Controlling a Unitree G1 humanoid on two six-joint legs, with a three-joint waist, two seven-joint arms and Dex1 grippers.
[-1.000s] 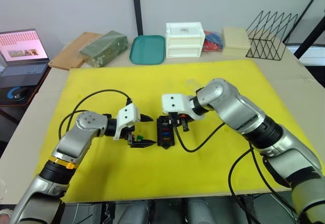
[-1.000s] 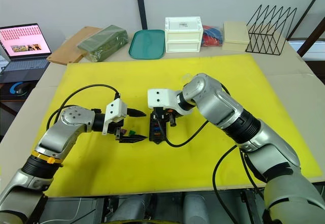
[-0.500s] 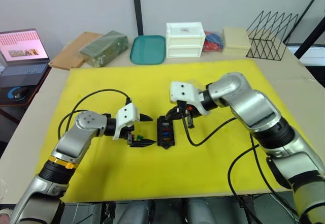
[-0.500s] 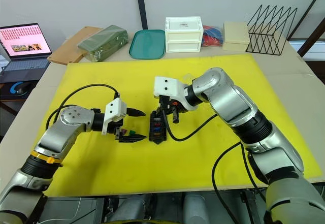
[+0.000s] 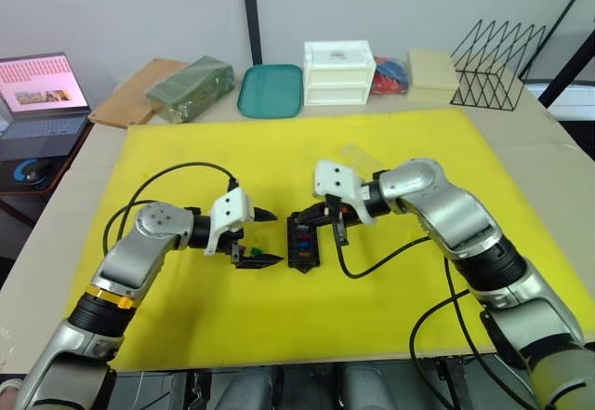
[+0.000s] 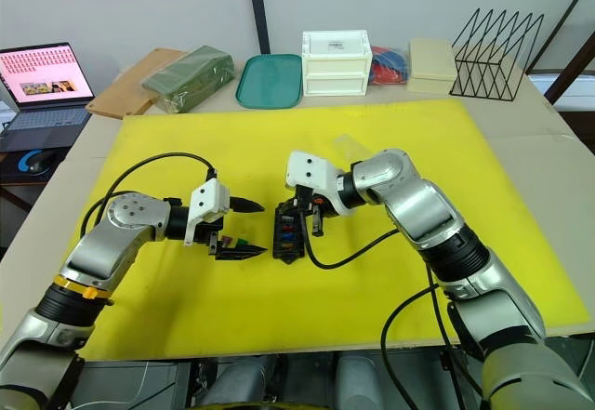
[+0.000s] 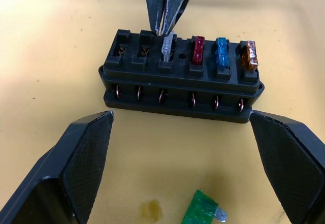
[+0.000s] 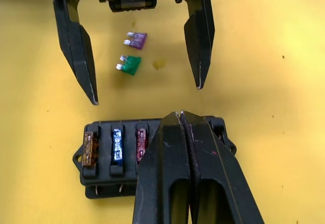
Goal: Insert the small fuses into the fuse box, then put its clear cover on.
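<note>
The black fuse box lies mid-mat on the yellow mat. Red, blue and tan small fuses sit in one row. My right gripper is shut, its tips at the top of a pale fuse that stands in the slot beside the red one. My left gripper is open, level with the box on its left side, fingers apart from it. Loose green and purple fuses lie between the left fingers. The clear cover lies faintly visible behind the right gripper.
Along the table's back edge stand a teal tray, a white drawer box, a green pack and a black wire rack. A laptop sits far left. Black cables loop over the mat by both arms.
The right gripper rose and swung back from the fuse box, then came down onto it again with its elbow lower. The left arm stayed put.
</note>
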